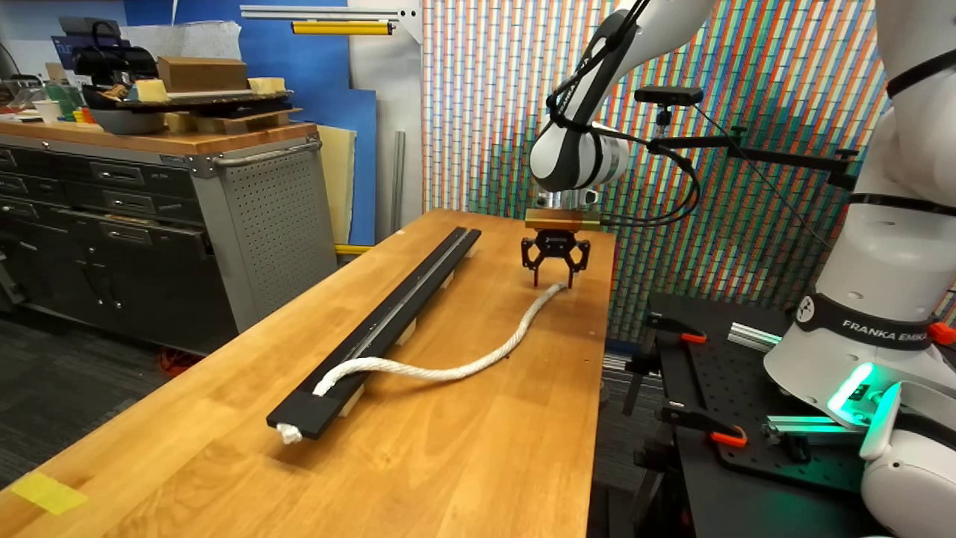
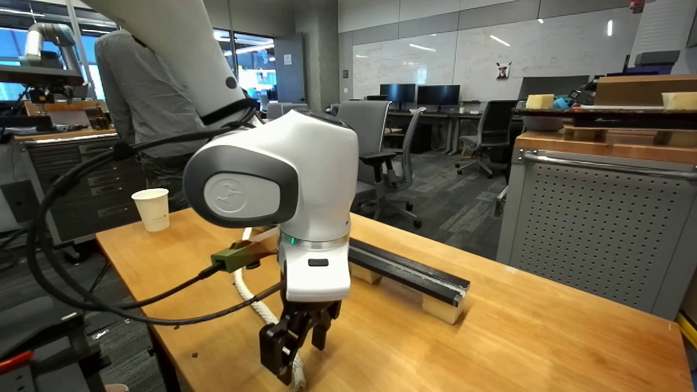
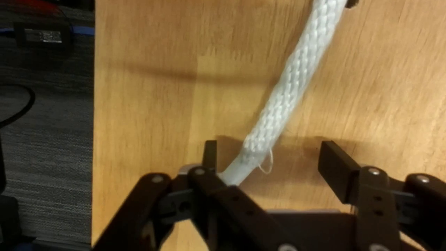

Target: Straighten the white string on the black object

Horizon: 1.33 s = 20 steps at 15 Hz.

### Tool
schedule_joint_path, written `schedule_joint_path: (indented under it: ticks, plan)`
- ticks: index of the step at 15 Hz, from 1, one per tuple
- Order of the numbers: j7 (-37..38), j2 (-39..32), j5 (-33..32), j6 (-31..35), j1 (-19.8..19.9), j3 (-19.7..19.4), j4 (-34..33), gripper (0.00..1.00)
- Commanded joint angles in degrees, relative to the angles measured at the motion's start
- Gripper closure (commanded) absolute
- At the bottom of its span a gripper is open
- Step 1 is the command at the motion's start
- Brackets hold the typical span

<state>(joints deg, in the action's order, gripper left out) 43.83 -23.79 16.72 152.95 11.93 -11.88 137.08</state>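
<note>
The white string has one end on the near end of the black object, a long low bar with a groove. From there it curves off the bar and across the tabletop to its free end under my gripper. In an exterior view the string is partly hidden by the arm, and the bar lies behind it. My gripper is low over the table with its fingers apart. In the wrist view the string runs between the open fingertips; its tip is hidden behind a finger.
The bar rests on wooden blocks. A white tuft shows under its near end. A paper cup stands at a table corner. The table edge is close to the gripper. Yellow tape marks another corner. A person stands behind the table.
</note>
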Motion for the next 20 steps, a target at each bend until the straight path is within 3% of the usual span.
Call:
schedule_joint_path:
  ticks: [1, 7, 15, 20]
  plan:
    - [0.87, -1.31, 0.34, -2.23, -1.34, -1.72, -2.15, 0.56]
    - [0.90, -0.68, 0.36, -1.78, -1.65, -1.97, -1.85, 0.99]
    - [1.47, 3.64, -1.86, 1.37, -5.10, -3.75, 0.31, 0.97]
    - [5.18, 9.43, -6.77, 3.95, -9.20, -6.31, 0.78, 0.97]
